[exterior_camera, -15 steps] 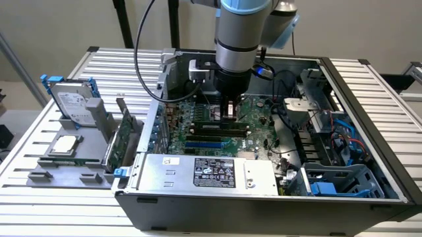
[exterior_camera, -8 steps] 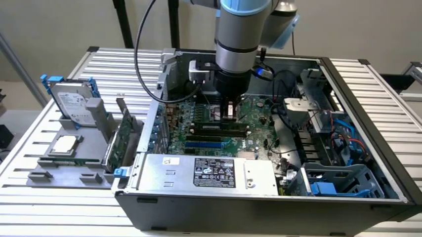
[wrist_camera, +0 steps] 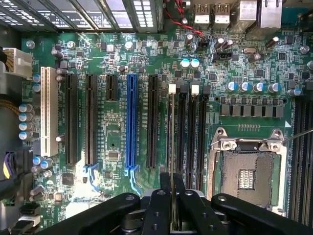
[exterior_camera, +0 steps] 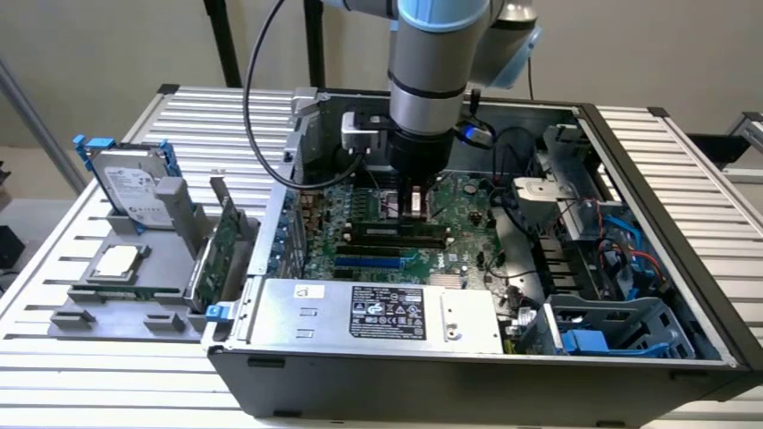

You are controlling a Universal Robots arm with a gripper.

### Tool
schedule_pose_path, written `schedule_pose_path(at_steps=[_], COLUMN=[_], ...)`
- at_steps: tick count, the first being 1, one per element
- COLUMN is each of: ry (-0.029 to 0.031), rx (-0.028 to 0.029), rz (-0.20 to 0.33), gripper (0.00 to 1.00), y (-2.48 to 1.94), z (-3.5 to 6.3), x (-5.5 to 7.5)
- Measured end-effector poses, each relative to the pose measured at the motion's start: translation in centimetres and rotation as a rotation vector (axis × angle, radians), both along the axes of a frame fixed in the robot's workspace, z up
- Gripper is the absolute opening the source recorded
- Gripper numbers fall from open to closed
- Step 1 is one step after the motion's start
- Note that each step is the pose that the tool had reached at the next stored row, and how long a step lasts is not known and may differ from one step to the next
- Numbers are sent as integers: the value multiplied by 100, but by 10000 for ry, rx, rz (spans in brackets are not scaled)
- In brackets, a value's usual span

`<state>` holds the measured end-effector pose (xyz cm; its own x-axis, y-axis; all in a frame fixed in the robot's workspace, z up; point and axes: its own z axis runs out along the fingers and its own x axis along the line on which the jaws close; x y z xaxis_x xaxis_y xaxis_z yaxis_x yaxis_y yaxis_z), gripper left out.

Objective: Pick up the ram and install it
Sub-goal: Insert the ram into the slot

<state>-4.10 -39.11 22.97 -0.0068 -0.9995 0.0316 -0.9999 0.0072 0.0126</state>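
1. Slatted metal tabletop [exterior_camera: 667,152] carries an open computer case [exterior_camera: 477,375], its motherboard [wrist_camera: 112,142] facing up.
2. Gripper [wrist_camera: 172,208] fingers are pinched narrowly on the ram [wrist_camera: 172,147], edge-on over a black slot [wrist_camera: 169,127].
3. Neighbouring slots [wrist_camera: 191,132] flank the fingers closely; a CPU socket [wrist_camera: 247,171] lies beyond.

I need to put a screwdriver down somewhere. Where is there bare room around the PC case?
Bare slatted table lies on the exterior view's right of the case, and in front. The grey holder tray side is crowded with the hard drive and expansion card.
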Motion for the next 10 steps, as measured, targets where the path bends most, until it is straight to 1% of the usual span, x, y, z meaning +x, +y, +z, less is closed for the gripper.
schedule_pose_path(at_steps=[10], ry=[0], rx=[0], rz=[-159], gripper=[0], y=[2], z=[-19], x=[1])
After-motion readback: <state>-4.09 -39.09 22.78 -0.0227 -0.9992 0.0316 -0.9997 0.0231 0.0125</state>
